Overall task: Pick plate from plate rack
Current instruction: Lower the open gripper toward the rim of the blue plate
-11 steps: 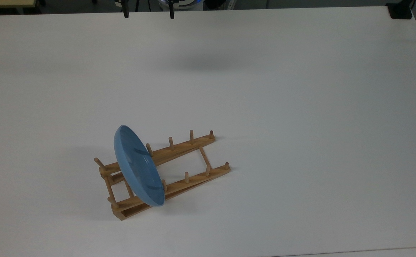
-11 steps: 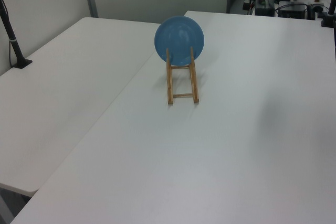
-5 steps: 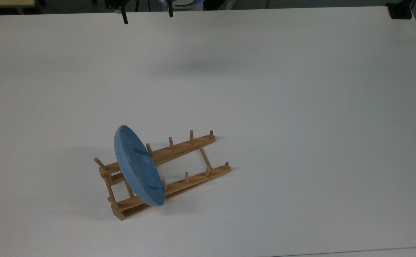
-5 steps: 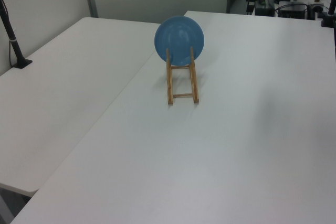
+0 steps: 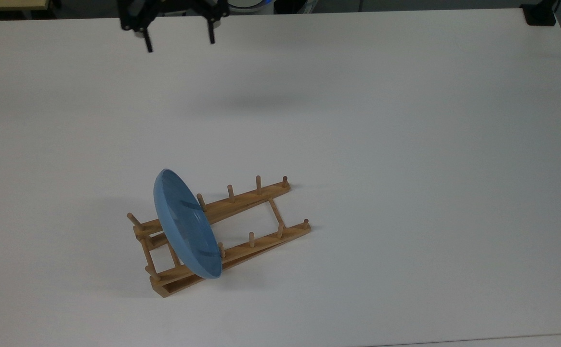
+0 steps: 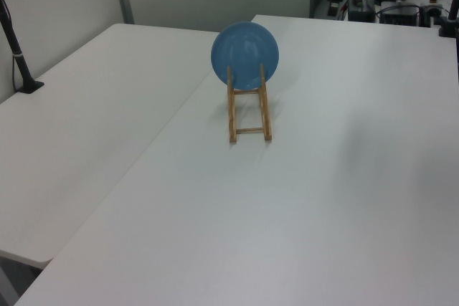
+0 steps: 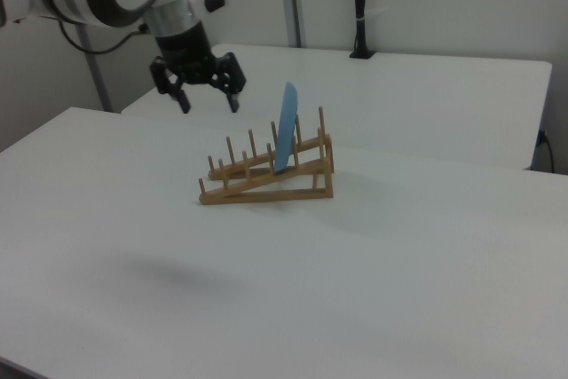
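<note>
- Top view: round glossy blue plate stands on edge in the light-brown wooden plate rack of 2 long rails with upright dowel pegs, slotted near the rack's raised end, toward the top view's left.
- Black two-finger gripper hangs at the top edge of the top view, well apart from the plate, fingers spread wide with nothing between them.
- Right view: gripper is in the air near the rack, at about the height of the plate's top edge, on the right view's left of it; no contact.
- Progress, judged: nothing done yet. Plate untouched in its slot; reaching it, closing on the rim and lifting it clear of the pegs are all left.
- Left view: plate faces the camera, rack runs toward it.
- Surface: plain white matte table, a 2nd white table butted beside it in the left view.
- Room: grey wall panels, a black pole clamped at a far table edge, cluttered desk gear in the background.
</note>
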